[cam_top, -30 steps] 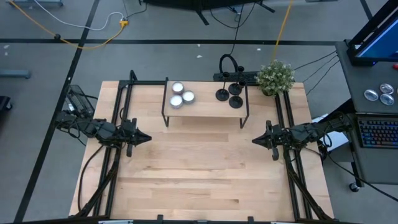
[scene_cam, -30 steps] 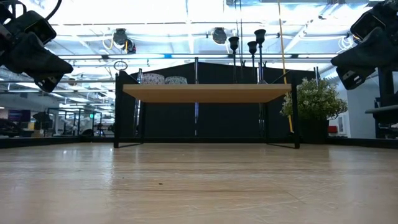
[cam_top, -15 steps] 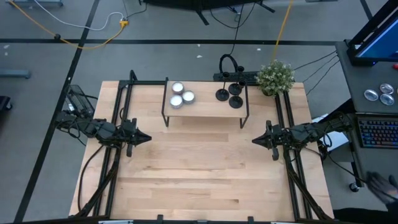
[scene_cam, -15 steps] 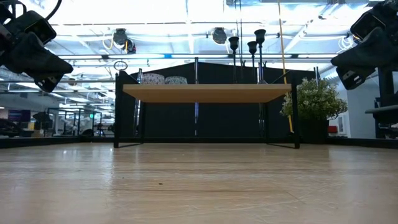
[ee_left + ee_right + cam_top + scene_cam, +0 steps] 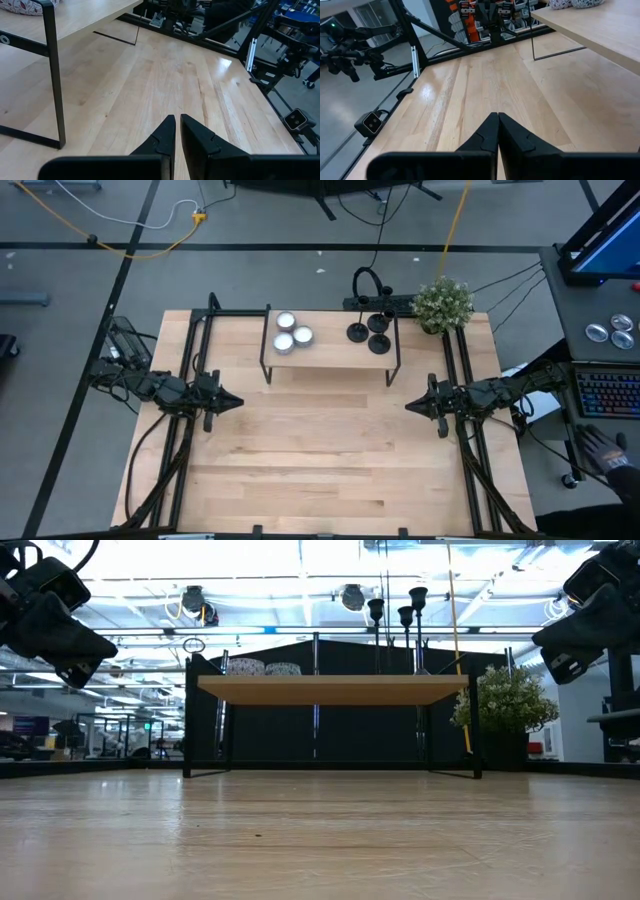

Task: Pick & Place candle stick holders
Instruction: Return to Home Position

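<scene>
Three black candle stick holders [image 5: 368, 334] stand on their round bases on the right half of a small wooden shelf [image 5: 330, 355] at the table's far side; their stems [image 5: 402, 625] rise above the shelf top in the low view. My left gripper [image 5: 236, 402] hangs shut above the table's left side, pointing toward the middle. My right gripper [image 5: 409, 407] hangs shut above the right side, facing it. In the wrist views the left gripper [image 5: 177, 120] and the right gripper [image 5: 497, 117] hold nothing.
Three pale round candles [image 5: 290, 335] sit on the shelf's left half. A potted green plant [image 5: 443, 304] stands at the far right corner. Black rails [image 5: 190, 370] run along both table sides. A person's hand [image 5: 600, 448] shows beyond the right edge. Bare wood [image 5: 320, 450] lies between the arms.
Both arms have kept still. A person's hand has come into view off the table's right side.
</scene>
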